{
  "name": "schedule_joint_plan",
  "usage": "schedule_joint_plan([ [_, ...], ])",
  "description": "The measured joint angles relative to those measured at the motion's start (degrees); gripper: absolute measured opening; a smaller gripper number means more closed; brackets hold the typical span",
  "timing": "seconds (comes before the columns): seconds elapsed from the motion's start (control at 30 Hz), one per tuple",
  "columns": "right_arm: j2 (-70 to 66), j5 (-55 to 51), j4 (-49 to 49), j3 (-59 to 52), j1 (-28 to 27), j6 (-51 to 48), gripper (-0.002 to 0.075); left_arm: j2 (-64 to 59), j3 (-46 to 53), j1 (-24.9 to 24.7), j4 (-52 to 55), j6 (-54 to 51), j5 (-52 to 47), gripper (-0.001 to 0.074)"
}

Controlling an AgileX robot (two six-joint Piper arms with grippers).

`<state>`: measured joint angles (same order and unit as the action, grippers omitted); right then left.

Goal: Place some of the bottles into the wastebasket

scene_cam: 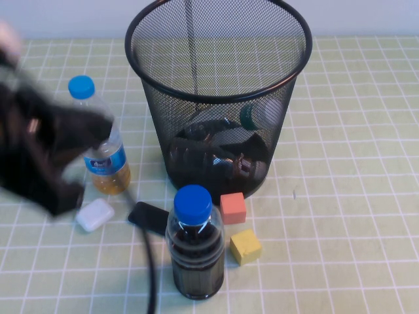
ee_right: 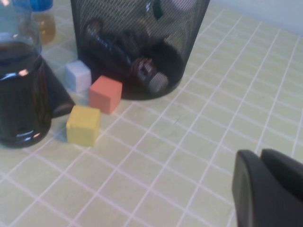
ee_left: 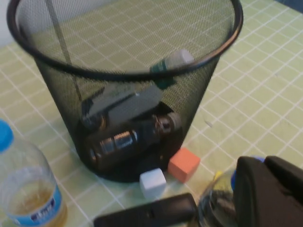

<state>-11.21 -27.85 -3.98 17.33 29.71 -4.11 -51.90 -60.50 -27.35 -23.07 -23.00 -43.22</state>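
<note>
The black wire-mesh wastebasket stands in the middle of the table. Through its mesh I see the squat bottle with white cap and green label leaning against the wall; it also shows in the left wrist view. The small bottle with amber-brown neck lies on the basket's bottom among dark items. My left gripper is blurred in the air left of the basket, shut and empty; its fingers show in front of the dark bottle. My right gripper is shut and empty over bare table right of the basket.
A tall blue-capped bottle with blue label stands left of the basket. A dark blue-capped bottle stands in front. An orange cube, yellow cube, white cube, black phone and white case lie nearby.
</note>
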Motion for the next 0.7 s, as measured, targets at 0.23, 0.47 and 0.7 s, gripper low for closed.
schedule_joint_plan([
  [0.23,5.3,3.3,-1.8,-2.5,0.0,0.6,-0.0007,19.1,22.7,0.0,-4.3,3.5,7.4,-0.0001],
  [0.47,5.5,3.5,-1.6,-2.5,0.0,0.6,-0.0008,34.0,35.1,0.0,-7.8,3.7,15.1,-0.0001],
  [0.7,5.5,3.7,-1.5,-2.5,0.0,0.6,-0.0008,37.7,35.7,0.0,-8.2,3.7,18.2,-0.0001],
])
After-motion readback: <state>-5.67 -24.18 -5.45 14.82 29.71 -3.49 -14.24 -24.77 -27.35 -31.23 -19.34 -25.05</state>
